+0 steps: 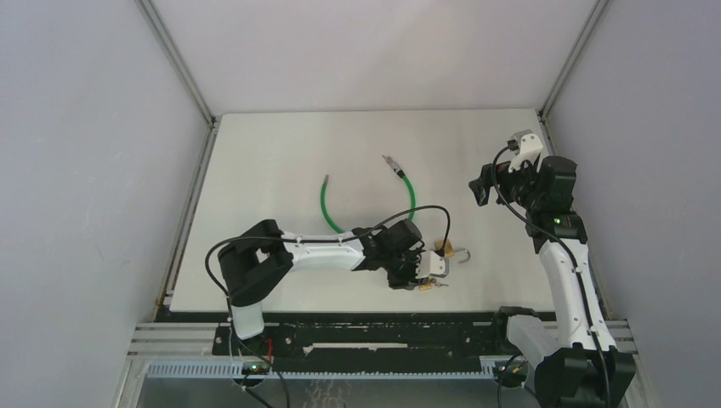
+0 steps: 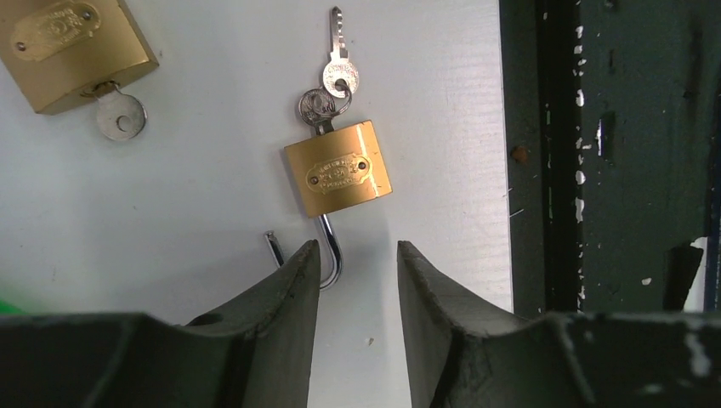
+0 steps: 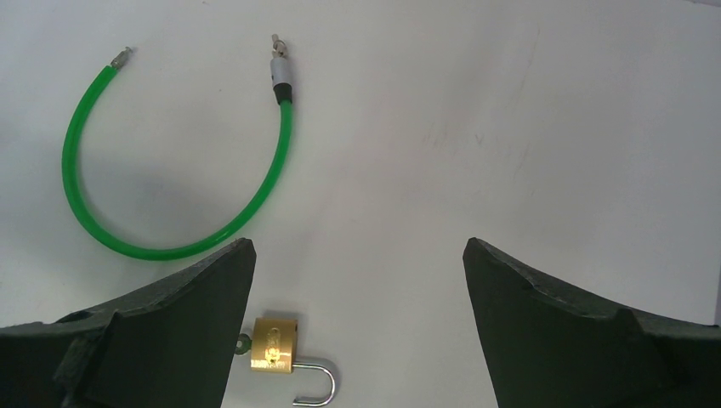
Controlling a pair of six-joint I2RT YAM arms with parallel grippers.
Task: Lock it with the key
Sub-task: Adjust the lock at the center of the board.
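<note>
Left gripper (image 2: 357, 251), jaws part-open and empty, straddles the open shackle (image 2: 332, 242) of the padlock (image 2: 338, 174), with the key (image 2: 316, 109) at the padlock's 12 o'clock. An off-centre pinch could skid the padlock. Right gripper (image 3: 359, 246) gapes empty.

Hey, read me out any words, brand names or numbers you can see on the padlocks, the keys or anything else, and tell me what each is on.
No text here can be read.
centre brass padlock: lettering on the embossed nameplate, too small to read.
upper-left brass padlock: nameplate lettering, too blurred to read.
key heads: stamped markings, unreadable.
green cable: no markings show.
</note>
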